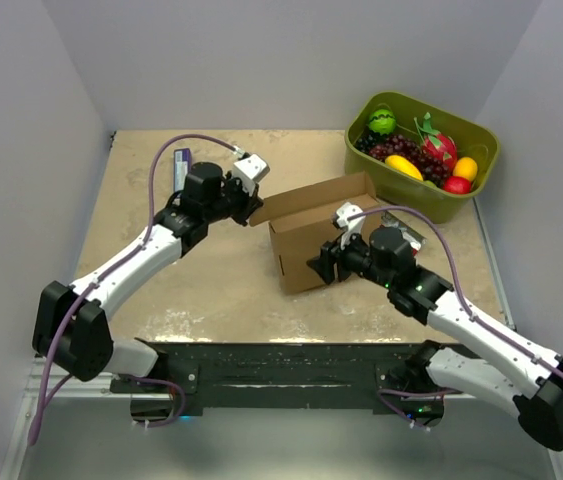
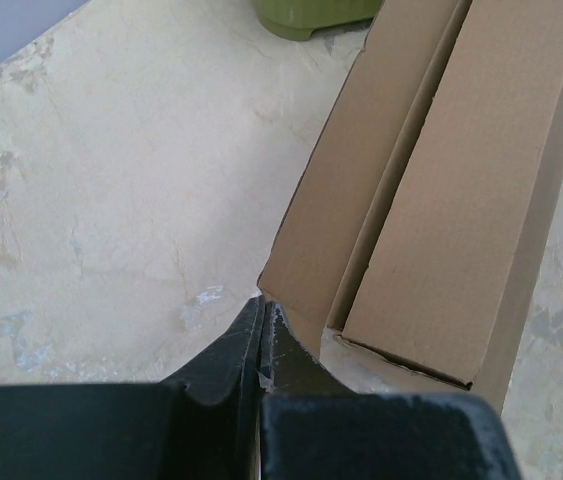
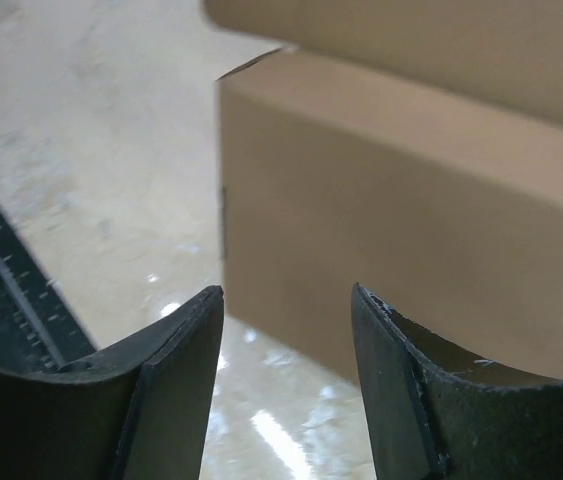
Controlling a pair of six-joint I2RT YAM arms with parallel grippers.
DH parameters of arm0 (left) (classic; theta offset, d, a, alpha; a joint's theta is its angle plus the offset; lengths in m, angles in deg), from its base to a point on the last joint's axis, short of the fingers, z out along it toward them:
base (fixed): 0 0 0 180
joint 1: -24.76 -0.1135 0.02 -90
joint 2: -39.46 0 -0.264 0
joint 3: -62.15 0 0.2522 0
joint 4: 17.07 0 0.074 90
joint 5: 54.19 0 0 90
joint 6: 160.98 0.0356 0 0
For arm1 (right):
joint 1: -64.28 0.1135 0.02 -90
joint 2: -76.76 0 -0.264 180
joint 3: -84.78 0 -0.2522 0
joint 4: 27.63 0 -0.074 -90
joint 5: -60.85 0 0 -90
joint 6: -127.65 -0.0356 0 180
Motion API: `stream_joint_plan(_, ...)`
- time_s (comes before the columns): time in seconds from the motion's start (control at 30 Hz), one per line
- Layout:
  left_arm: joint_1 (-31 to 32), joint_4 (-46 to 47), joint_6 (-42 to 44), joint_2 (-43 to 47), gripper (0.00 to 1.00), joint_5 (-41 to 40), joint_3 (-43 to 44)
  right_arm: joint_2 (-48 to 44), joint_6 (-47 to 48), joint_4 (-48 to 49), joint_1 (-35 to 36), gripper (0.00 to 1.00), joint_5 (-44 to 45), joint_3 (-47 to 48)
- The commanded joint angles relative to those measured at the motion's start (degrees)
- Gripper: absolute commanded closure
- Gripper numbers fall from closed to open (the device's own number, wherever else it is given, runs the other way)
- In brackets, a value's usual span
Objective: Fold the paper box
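The table [image 1: 211,290] was seen to carry the box [image 1: 311,235] near its middle, partly formed, top flap open, close to the fruit bin [image 1: 431,205]. The left gripper [image 2: 261,335] was noted clenched on the open flap's corner, its tip against the box's left corner, judged a brace. The right gripper [image 3: 286,300] was held parted and empty, facing the near wall, judged ready to pinch it.

Bright, even overhead light, soft shadows, glare streaks on the table [image 3: 271,425], and the paper box [image 3: 411,200] blurred close-up.
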Motion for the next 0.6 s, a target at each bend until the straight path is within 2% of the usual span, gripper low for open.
stream_joint_plan(0.0,-0.50,-1.18,4.73,0.10,1.00,1.26,3.27,-1.21,-7.92,10.24,4.87,0.43,-0.23,-3.69)
stream_joint_plan(0.3,-2.34,-1.71,7.11,1.76,1.00,3.81,3.71,13.73,-7.32,18.93,12.52,0.43,1.61,-2.29)
stream_joint_plan(0.57,-4.36,-1.27,8.43,4.93,1.00,4.25,2.22,27.79,-6.35,26.42,20.42,0.36,2.49,6.41)
